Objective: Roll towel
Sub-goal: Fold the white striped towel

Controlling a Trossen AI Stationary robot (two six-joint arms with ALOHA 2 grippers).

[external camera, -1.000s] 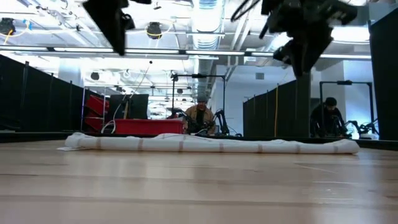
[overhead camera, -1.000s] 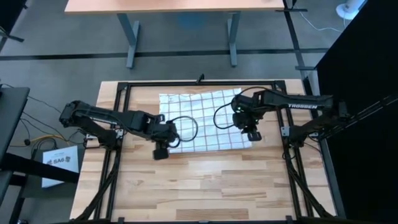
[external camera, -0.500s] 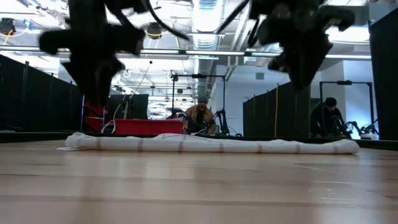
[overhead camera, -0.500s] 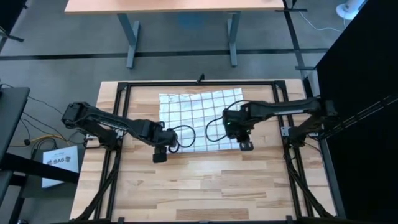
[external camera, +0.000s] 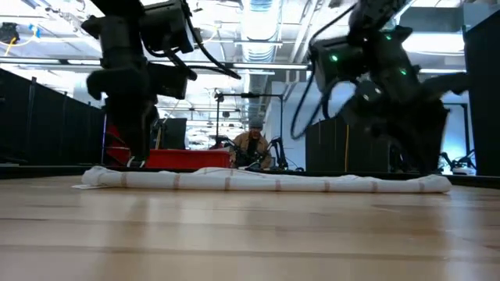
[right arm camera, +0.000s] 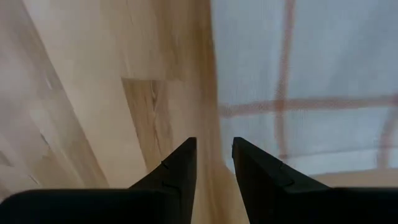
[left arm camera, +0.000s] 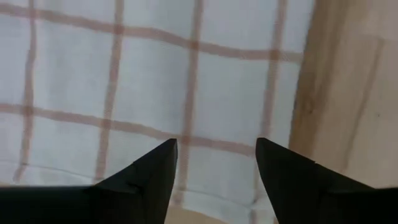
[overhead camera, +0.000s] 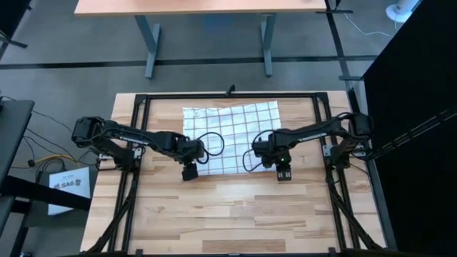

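The towel (overhead camera: 230, 135) is spread flat on the far half of the wooden table, a thin white cloth crossed by thin reddish-brown lines that form squares. In the low view it (external camera: 266, 181) is seen as a low, slightly rumpled white strip lying across the tabletop, with faint reddish bands along it. In the wrist views its near edge (left arm camera: 205, 93) and one side edge (right arm camera: 298, 74) are seen lying on the bare wood.

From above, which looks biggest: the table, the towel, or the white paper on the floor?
1. Table, largest.
2. Towel.
3. Paper, smallest, though it lies lower, farther from the camera, so it may look a little smaller than it is.
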